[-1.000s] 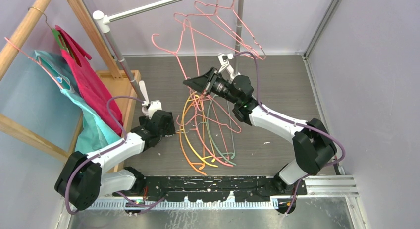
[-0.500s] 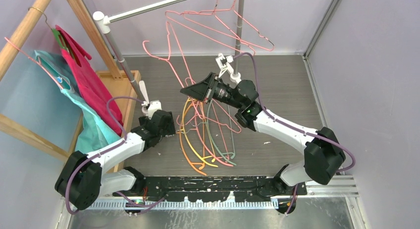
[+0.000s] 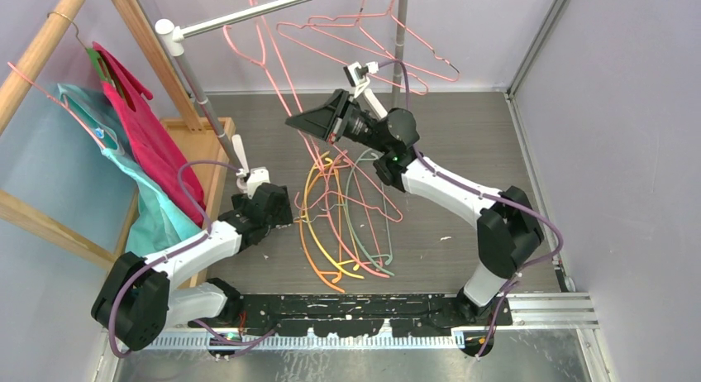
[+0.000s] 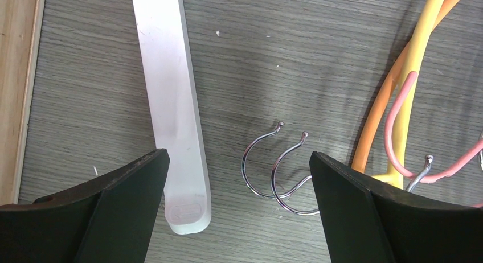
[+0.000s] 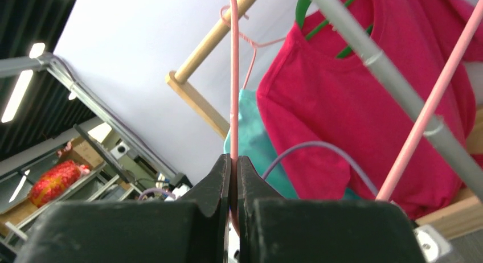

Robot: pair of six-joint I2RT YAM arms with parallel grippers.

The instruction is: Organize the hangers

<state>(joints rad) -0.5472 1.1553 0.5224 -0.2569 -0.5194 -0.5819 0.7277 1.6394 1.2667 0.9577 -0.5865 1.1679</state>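
Pink hanger (image 5: pixel 234 75) clamped in right gripper (image 5: pixel 234 160), up beside grey rail (image 5: pixel 370 58).

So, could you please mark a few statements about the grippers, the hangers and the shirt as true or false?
1. The right gripper is shut on a pink wire hanger. True.
2. The left gripper grips a hanger. False: it is open, holding nothing.
3. Coloured hangers lie piled on the table. True.
4. The magenta shirt lies on the table. False: it hangs on the wooden rack.
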